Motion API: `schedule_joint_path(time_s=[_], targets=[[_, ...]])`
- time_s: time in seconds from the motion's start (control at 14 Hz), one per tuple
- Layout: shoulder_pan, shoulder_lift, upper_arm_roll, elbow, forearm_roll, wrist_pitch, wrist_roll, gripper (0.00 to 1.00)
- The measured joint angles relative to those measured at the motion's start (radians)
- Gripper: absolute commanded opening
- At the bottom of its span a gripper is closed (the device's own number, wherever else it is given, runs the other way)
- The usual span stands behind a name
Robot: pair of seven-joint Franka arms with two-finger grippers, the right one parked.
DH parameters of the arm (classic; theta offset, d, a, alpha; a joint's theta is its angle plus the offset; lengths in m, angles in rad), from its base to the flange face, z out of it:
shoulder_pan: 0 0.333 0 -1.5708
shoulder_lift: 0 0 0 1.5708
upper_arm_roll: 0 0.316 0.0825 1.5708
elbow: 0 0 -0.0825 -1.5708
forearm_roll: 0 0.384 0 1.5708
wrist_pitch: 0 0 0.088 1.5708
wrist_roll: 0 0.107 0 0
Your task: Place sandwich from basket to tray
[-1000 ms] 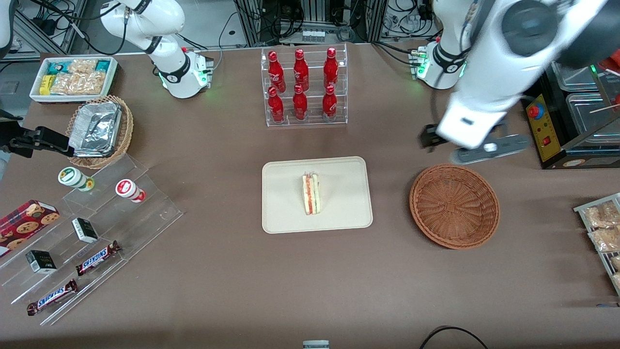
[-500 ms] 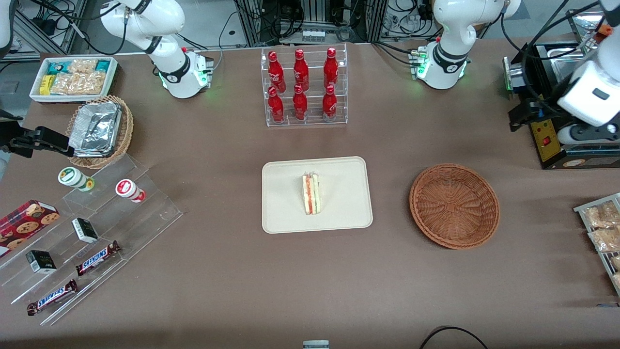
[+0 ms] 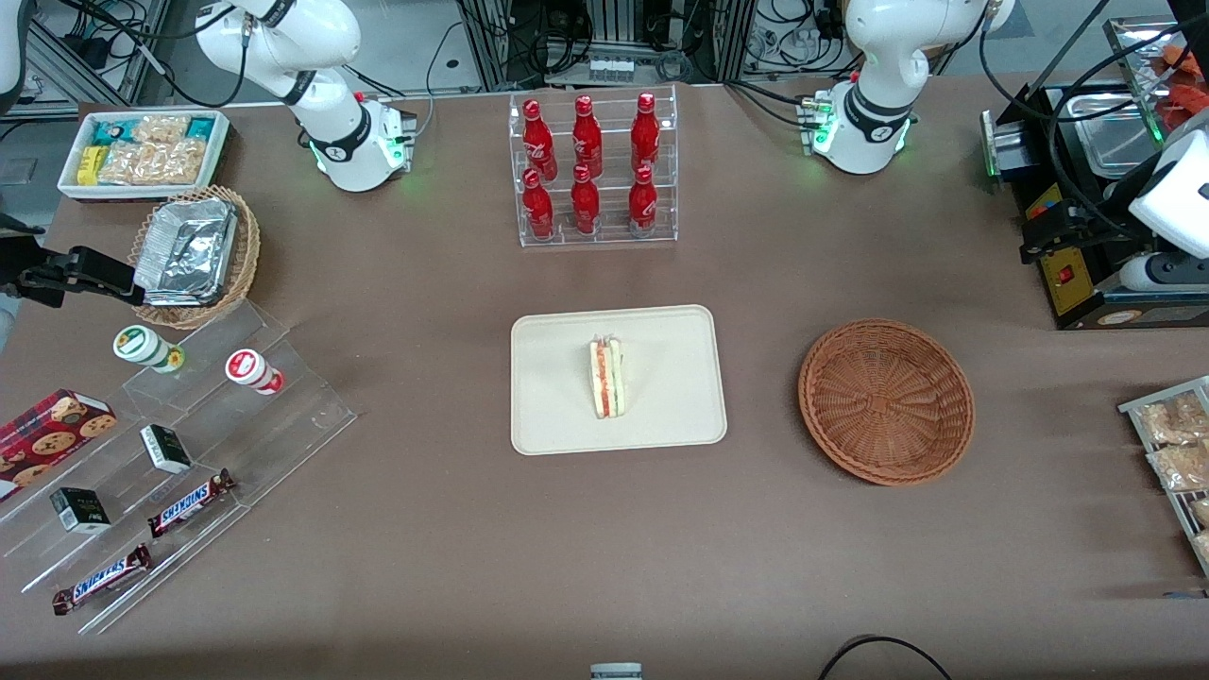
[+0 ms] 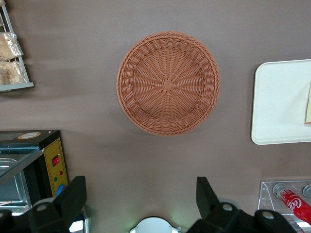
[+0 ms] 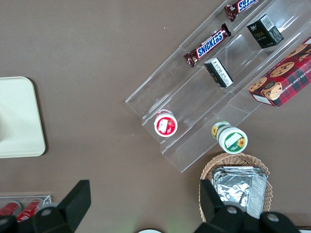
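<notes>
One sandwich (image 3: 606,379) is accounted for, and you will find it standing on its edge near the middle of the tray (image 3: 557,416), filling stripe facing up toward the front camera. The basket (image 3: 886,401) sits on the counter (image 3: 444,557) toward the working arm's end, well apart from the tray, and both the front and left wrist views show its woven bowl holding nothing. On that evidence I judge the transfer itself complete; the step in hand looks like the arm standing clear after release. Your gripper (image 4: 141,196) is raised high above the counter at the working arm's end, over the dark equipment box (image 3: 1067,269) at the counter's edge, farther from the front camera than the basket. In the left wrist view the jaws stand wide apart, with bare counter and the basket visible between and past them; they hold nothing and touch nothing. The next move, in my assessment, calls for no further grasp: confirm that the sandwich is steady on the tray and settle the arm somewhere clear of the box and the wire rack of snack packets (image 3: 1171,453). Should you reposition, keep the arm well above the rack of red bottles (image 3: 593,170).
</notes>
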Motion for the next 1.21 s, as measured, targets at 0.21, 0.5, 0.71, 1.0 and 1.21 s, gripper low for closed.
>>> schedule_joint_path(time_s=[0.21, 0.5, 0.71, 1.0, 1.21], targets=[[-0.053, 0.008, 0.056, 0.016, -0.018, 0.011, -0.001, 1.0], [-0.077, 0.021, 0.062, 0.032, 0.03, 0.019, -0.004, 1.0], [-0.084, 0.02, 0.064, 0.035, 0.049, 0.019, 0.0, 1.0], [-0.083, 0.011, 0.082, 0.042, 0.042, 0.018, 0.026, 1.0], [-0.085, 0.011, 0.083, 0.043, 0.029, 0.011, 0.029, 1.0]])
